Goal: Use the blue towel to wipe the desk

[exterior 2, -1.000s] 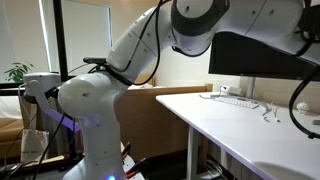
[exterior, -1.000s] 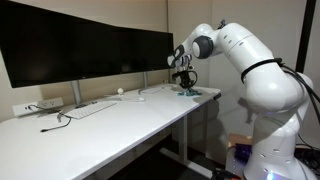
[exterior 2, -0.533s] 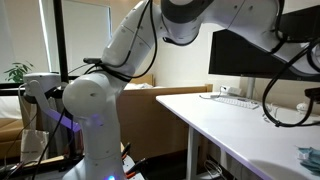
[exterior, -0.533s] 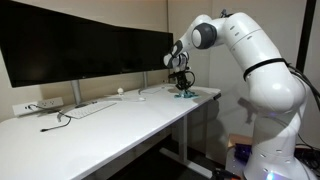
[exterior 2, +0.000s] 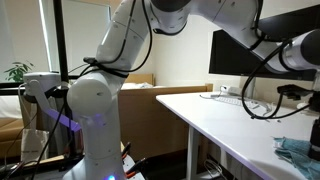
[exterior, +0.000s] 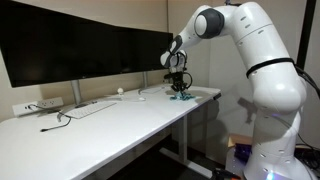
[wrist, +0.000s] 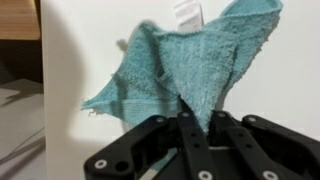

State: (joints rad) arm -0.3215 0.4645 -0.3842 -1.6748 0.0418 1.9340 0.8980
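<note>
Teal, wrinkled blue towel (wrist: pixel 190 60) lay on the white bench (exterior: pixel 120 125) at its far end, beside the monitors (exterior: pixel 80 45). Fingers (wrist: pixel 187 135) were pinched together on a fold. Grasp judged done; wiping across the bench largely outstanding.
</note>
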